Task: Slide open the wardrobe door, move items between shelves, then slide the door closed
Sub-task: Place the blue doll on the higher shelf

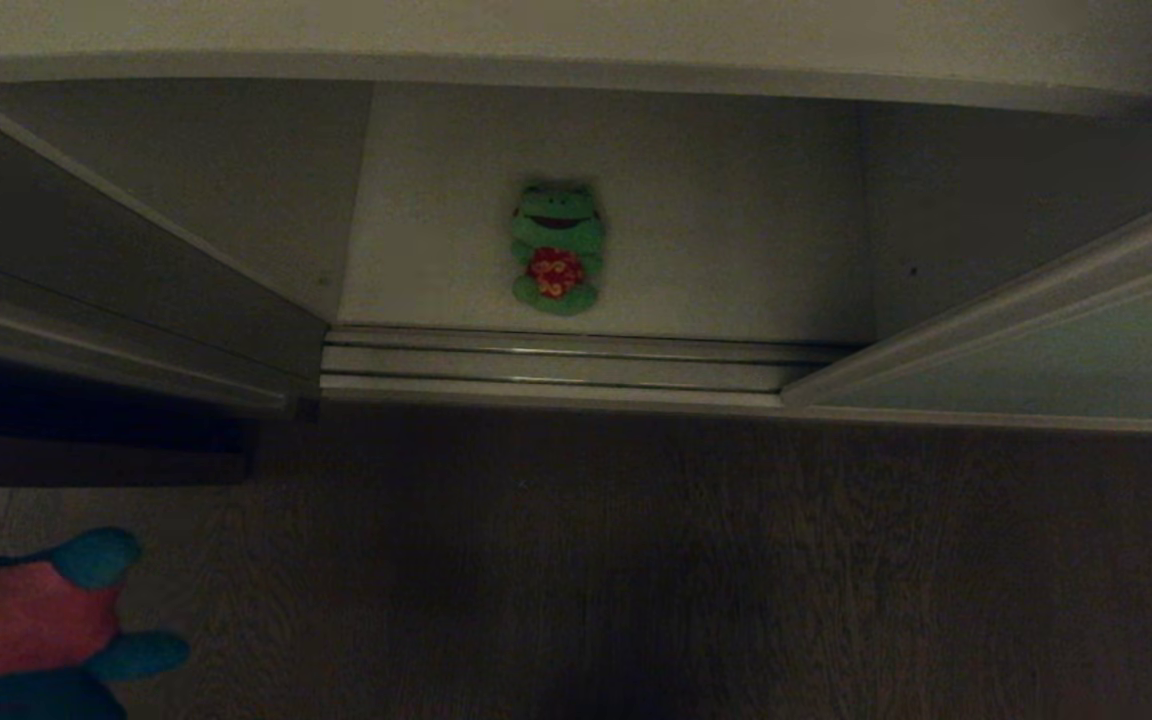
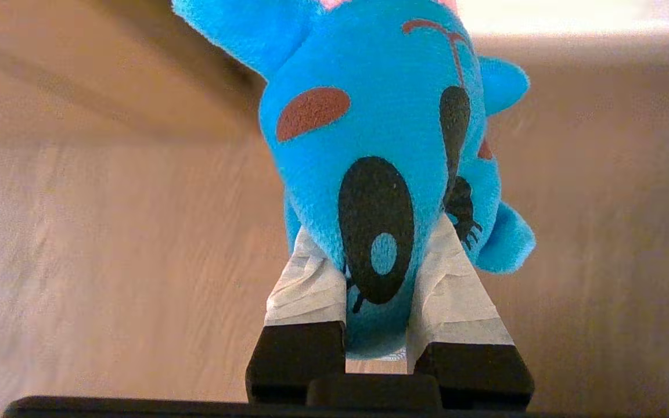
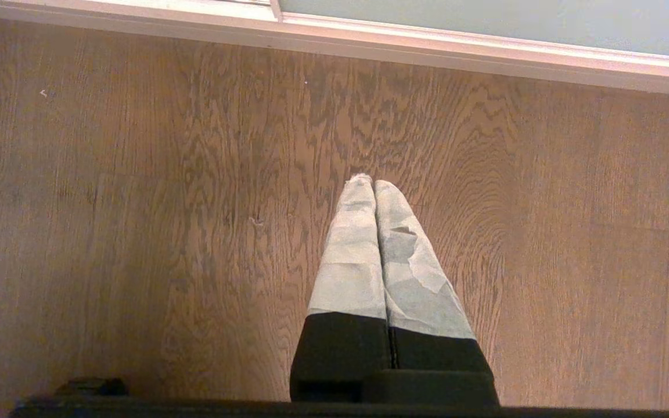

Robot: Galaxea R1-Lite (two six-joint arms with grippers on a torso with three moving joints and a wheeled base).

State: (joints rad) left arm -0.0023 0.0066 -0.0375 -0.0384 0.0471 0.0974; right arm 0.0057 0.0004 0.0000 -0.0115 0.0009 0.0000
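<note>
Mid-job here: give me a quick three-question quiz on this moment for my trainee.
1. True or false: the green frog lies inside the open wardrobe, just behind the floor track.
2. Which tool holds the blue plush? A) left tool B) right tool C) neither
3. Fill in: the right tool is ____, pointing down at the wooden floor.

Key: 1 true. 2 A, the left tool pinches the plush near its face. 3 shut, with nothing between its fingers.
</note>
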